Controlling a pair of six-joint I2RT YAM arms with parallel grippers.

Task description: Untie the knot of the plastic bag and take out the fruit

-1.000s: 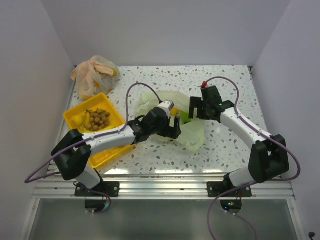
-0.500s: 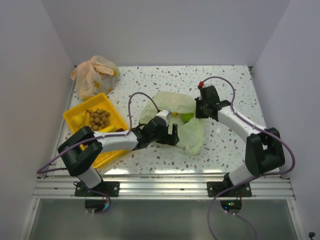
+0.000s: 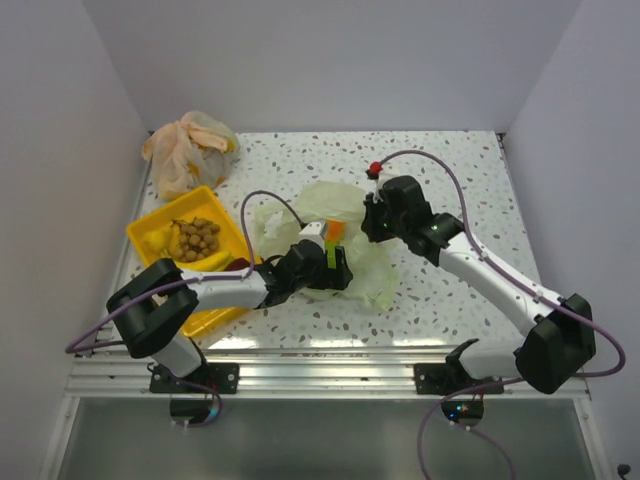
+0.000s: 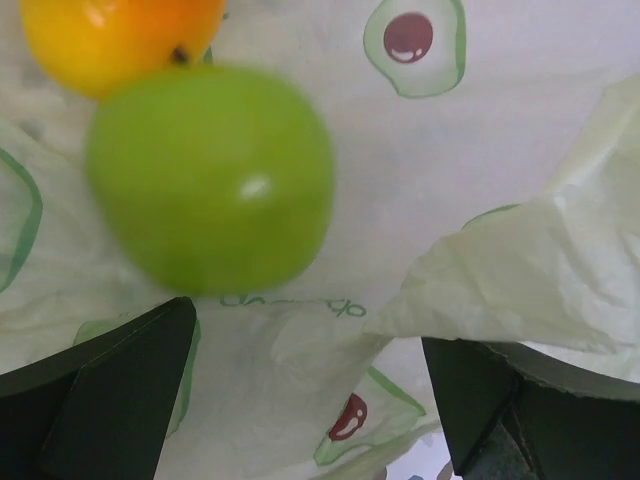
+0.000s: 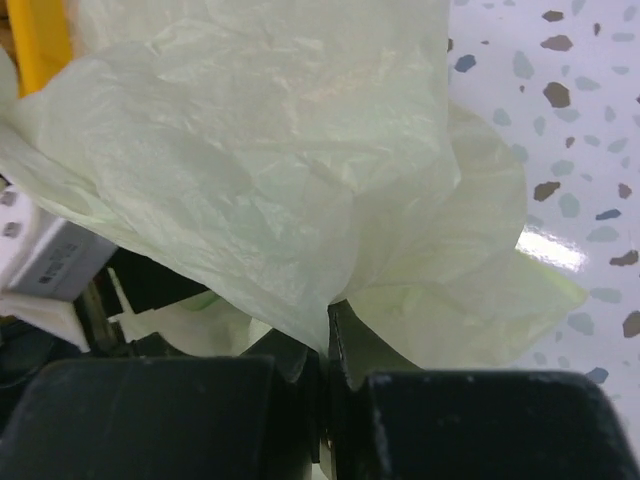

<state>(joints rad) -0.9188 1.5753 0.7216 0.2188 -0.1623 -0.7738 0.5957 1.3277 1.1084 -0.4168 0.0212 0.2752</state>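
Knot undone, the plastic bag (image 3: 345,203) lies open mid-counter, the right tool (image 5: 325,338) pinching its film and the left tool (image 4: 300,390) spread wide before the green fruit (image 4: 210,180) and orange-yellow fruit (image 4: 115,40) (both left to take out), the brown cluster (image 3: 196,238) already in the yellow tray (image 3: 133,232).

**Your right gripper (image 5: 325,340) has clamped onto the plastic bag (image 3: 345,205) and moved left.**

A second ago your right gripper stood wide open at the bag's right side. Now its fingers are pinched together on a fold of the pale green film, and it has travelled leftward over the bag with the arm reaching out longer. The bag, which lay spread out flatter, has been drawn up into a taller bunch. Your left gripper (image 3: 335,262) has slid back toward the near edge, its arm lying lower along the table.
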